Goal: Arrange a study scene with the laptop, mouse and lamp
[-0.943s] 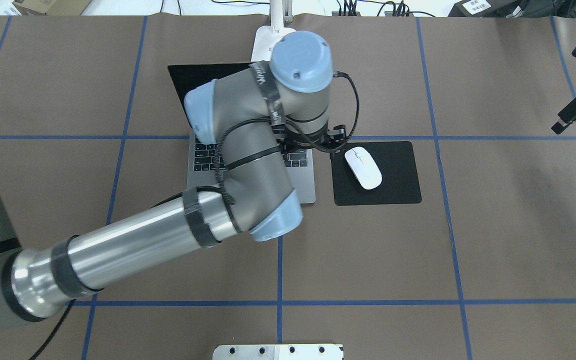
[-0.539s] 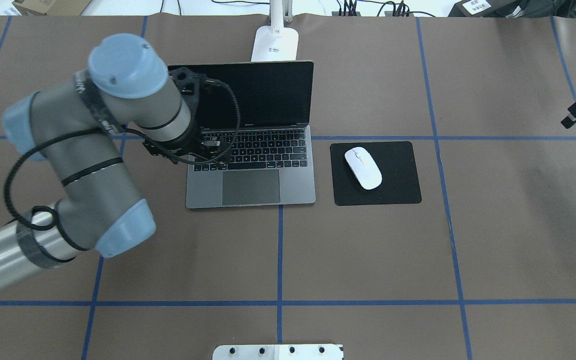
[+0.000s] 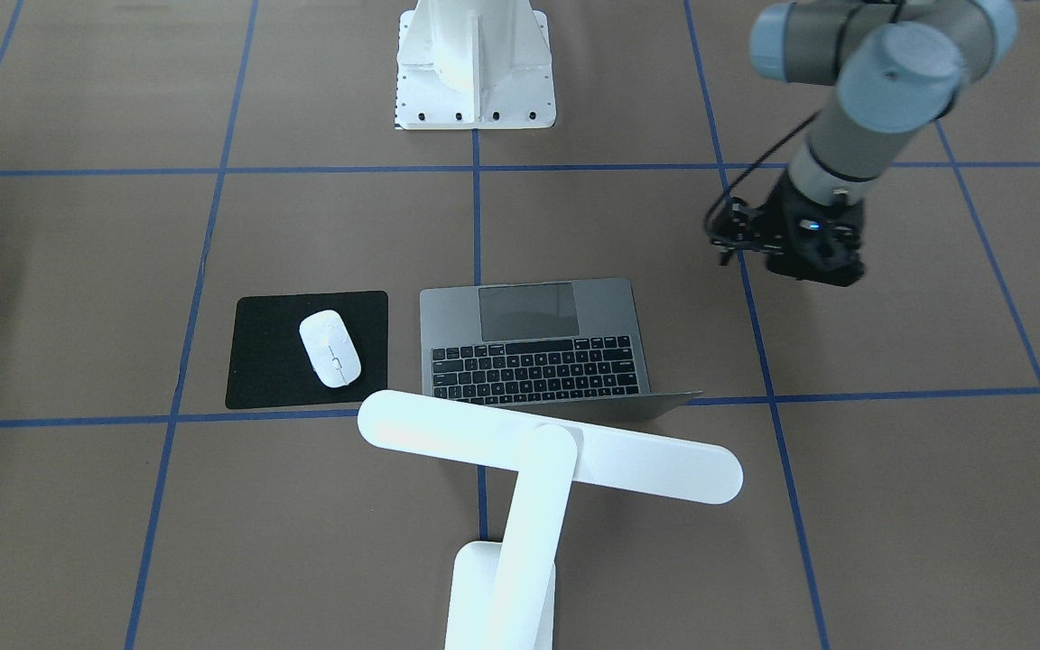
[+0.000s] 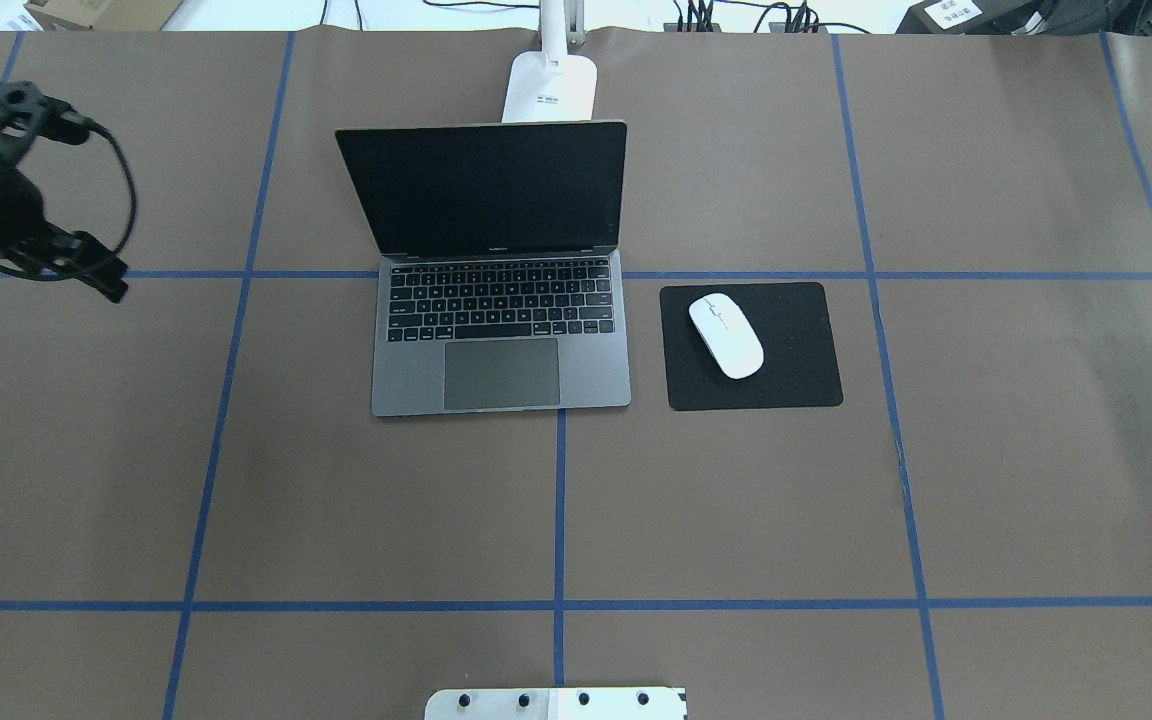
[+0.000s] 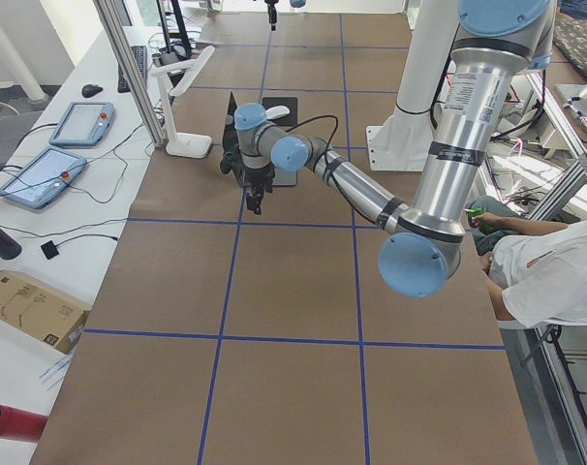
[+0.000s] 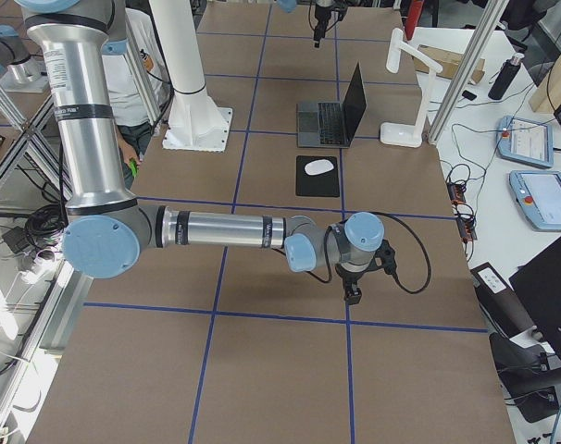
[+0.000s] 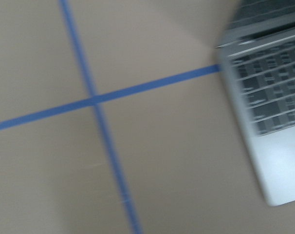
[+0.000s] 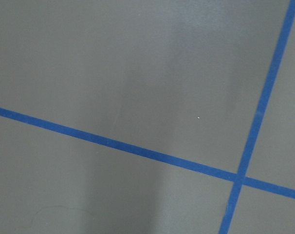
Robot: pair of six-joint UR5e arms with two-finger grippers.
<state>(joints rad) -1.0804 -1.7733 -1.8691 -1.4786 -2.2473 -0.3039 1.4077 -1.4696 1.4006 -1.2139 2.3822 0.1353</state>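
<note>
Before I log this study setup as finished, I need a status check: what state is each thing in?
laptop: open, screen dark.
mouse: lying on the black pad, nothing touching it.
lamp: standing upright behind the laptop; lit or not, cannot tell.
left gripper: clear of all three, nothing seen in it; open or shut unclear.
right gripper: far from all three; open or shut unclear.

Laptop (image 4: pixel 501 335), mouse (image 4: pixel 726 337) and lamp (image 4: pixel 551 90) on the tabletop (image 4: pixel 736 520), seen from the robot's side.
The open laptop sits centrally; the lamp's base stands just behind its screen; the mouse lies on a pad (image 4: pixel 798 385) just right of the laptop.
</note>
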